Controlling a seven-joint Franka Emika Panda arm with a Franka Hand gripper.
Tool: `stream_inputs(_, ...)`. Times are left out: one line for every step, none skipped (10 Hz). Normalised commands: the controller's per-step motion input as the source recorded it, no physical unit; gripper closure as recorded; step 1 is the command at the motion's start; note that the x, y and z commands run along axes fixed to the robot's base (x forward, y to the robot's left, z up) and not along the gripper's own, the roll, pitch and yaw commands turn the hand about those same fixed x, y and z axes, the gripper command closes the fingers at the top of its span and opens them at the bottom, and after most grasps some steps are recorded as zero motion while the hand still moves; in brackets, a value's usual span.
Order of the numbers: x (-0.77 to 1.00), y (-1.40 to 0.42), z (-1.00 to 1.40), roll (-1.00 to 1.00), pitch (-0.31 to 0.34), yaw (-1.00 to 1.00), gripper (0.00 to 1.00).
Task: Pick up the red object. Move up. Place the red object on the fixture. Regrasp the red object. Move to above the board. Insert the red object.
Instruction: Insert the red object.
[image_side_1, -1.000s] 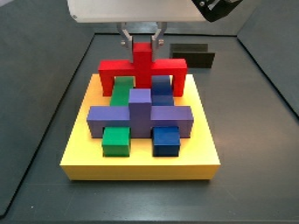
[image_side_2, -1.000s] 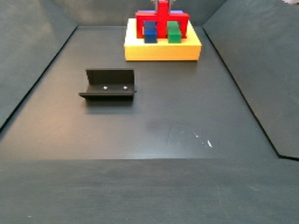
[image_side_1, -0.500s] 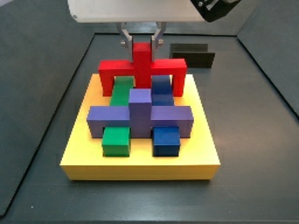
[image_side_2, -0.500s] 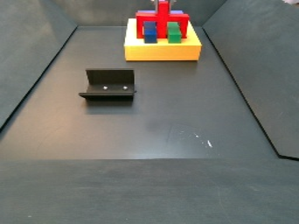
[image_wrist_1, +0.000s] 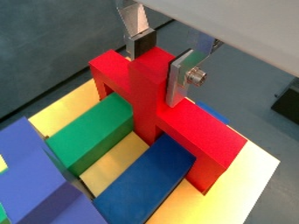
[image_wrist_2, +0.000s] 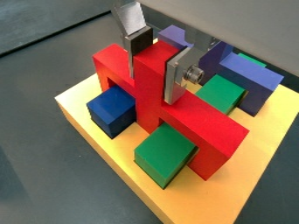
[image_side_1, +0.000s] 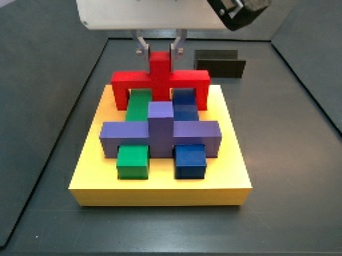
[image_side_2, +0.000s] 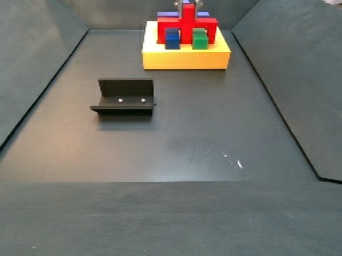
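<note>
The red object (image_side_1: 160, 78) stands upright at the far end of the yellow board (image_side_1: 160, 186), its legs down on the slab and its bar across the far green block (image_side_1: 139, 100) and the far blue block (image_side_1: 183, 97). My gripper (image_side_1: 160, 44) is shut on the top of its raised stem. In both wrist views the silver fingers (image_wrist_1: 184, 77) (image_wrist_2: 174, 80) flank the red stem (image_wrist_1: 149, 83) (image_wrist_2: 149, 87). The black fixture (image_side_2: 124, 96) stands apart on the floor and also shows behind the board (image_side_1: 221, 63).
A purple cross-shaped block (image_side_1: 160, 130) sits mid-board, with a green block (image_side_1: 132, 160) and a blue block (image_side_1: 190, 160) in front of it. Dark walls enclose the floor (image_side_2: 174, 150). The board (image_side_2: 187, 60) lies at the far end.
The gripper has lowered a little with the red object, so the red piece sits deeper on the board than before. Nothing else has moved.
</note>
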Motion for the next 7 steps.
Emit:
stream_inputs(0.35, -0.21, -0.27, -0.04, 0.000, 0.00, 1.00)
stream_inputs(0.09, -0.08, -0.51, -0.04, -0.037, -0.12, 1.00)
stream_inputs(0.00, 0.00, -0.66, -0.08, -0.120, -0.13, 1.00)
stream_inputs(-0.12, 0.11, -0.71, -0.13, -0.186, -0.10, 1.00)
stream_inputs(-0.14, 0.06, -0.51, -0.13, -0.219, -0.04, 1.00)
stream_inputs(0.00, 0.00, 0.00, 0.00, 0.010, 0.00, 1.00)
stream_inputs(0.00, 0.00, 0.00, 0.00, 0.000, 0.00, 1.00)
